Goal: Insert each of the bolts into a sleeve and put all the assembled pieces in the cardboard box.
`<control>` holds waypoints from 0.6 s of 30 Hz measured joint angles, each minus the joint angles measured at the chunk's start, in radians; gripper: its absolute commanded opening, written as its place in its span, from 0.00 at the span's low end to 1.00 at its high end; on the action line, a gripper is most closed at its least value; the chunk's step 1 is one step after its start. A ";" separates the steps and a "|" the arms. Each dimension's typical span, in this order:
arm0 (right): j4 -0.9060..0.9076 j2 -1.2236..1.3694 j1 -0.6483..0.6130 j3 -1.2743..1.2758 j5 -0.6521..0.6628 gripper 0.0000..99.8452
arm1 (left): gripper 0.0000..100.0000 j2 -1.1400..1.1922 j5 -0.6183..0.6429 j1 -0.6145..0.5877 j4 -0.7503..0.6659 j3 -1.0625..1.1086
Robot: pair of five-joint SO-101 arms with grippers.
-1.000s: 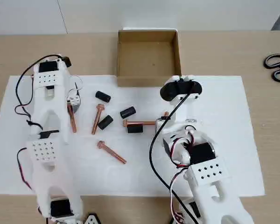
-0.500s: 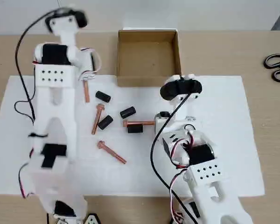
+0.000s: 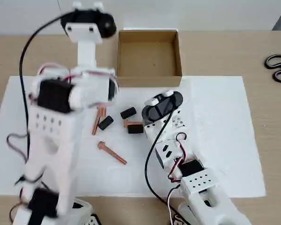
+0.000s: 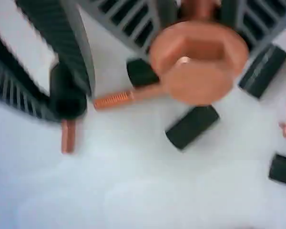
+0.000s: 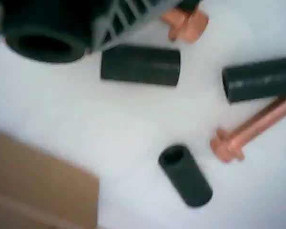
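Note:
My left gripper (image 4: 200,21) is shut on a copper bolt (image 4: 198,62), whose head faces the camera above the loose parts. In the high view the raised left arm (image 3: 75,93) hangs over the sheet's left middle. My right gripper (image 3: 146,125) is low beside a black sleeve (image 3: 135,128) and a lying bolt (image 3: 126,123). A sleeve (image 5: 43,40) seen end-on sits right against its jaw; a grip on it is unclear. More sleeves (image 3: 128,112) (image 3: 106,123) and two bolts (image 3: 112,153) (image 3: 96,125) lie loose. The cardboard box (image 3: 149,80) stands behind them.
A white sheet (image 3: 215,140) covers the work area, with bare room on its right half. Scissors (image 3: 278,67) lie at the far right on the wooden table. The box corner (image 5: 38,191) is close to one sleeve (image 5: 186,175).
My left arm lifted a bolt from the sheet's left side and swung up and toward the middle. My right arm shifted left, closer to the sleeve and lying bolt.

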 measured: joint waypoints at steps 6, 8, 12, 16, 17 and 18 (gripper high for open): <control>-0.104 0.000 0.000 0.006 0.005 0.00 | 0.01 -0.215 0.000 0.015 -0.193 0.293; -0.147 0.000 0.000 0.006 0.005 0.00 | 0.01 -0.262 0.000 0.015 -0.350 0.408; -0.215 0.000 0.000 0.008 0.005 0.00 | 0.01 -0.334 0.025 0.012 -0.706 0.644; -0.365 0.000 0.000 0.068 0.005 0.00 | 0.01 -0.399 0.166 0.012 -0.979 0.810; -0.422 0.000 0.000 0.089 0.006 0.00 | 0.01 -0.411 0.204 0.012 -1.030 0.836; -0.485 0.000 0.000 0.114 0.015 0.00 | 0.01 -0.420 0.235 0.012 -1.082 0.856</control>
